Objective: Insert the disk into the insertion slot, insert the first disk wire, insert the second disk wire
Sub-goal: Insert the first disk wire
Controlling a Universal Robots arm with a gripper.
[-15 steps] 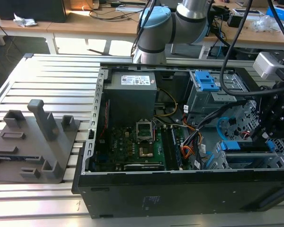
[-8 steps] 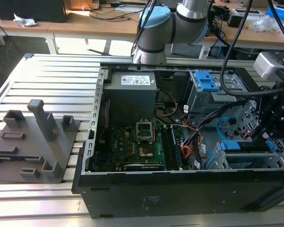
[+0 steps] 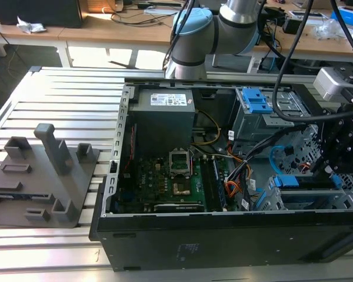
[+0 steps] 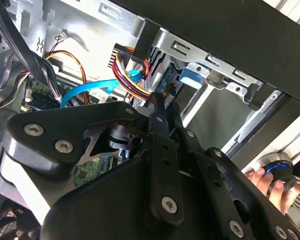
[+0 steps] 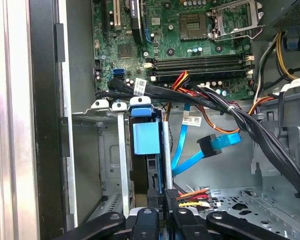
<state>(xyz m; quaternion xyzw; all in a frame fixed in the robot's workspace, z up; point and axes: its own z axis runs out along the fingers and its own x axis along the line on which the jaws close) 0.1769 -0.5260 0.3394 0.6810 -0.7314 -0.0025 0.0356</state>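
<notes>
Closest in the second wrist view, the gripper [image 4: 158, 104] has its fingers pinched on the first disk wire [image 4: 135, 80], apparently to steer its plug home. First wrist view: the disk [image 5: 142, 137] sits inside the insertion slot [image 5: 121, 160], the second disk wire [image 5: 221, 142] dangling loose beside it. Exterior view: that slot lies near, at the exterior view's right.

A robotics lab, this. Opened computer case [image 3: 223, 241] on a slotted aluminium table [image 3: 65, 94] (cable-strewn wooden benches [image 3: 106, 26] behind)
</notes>
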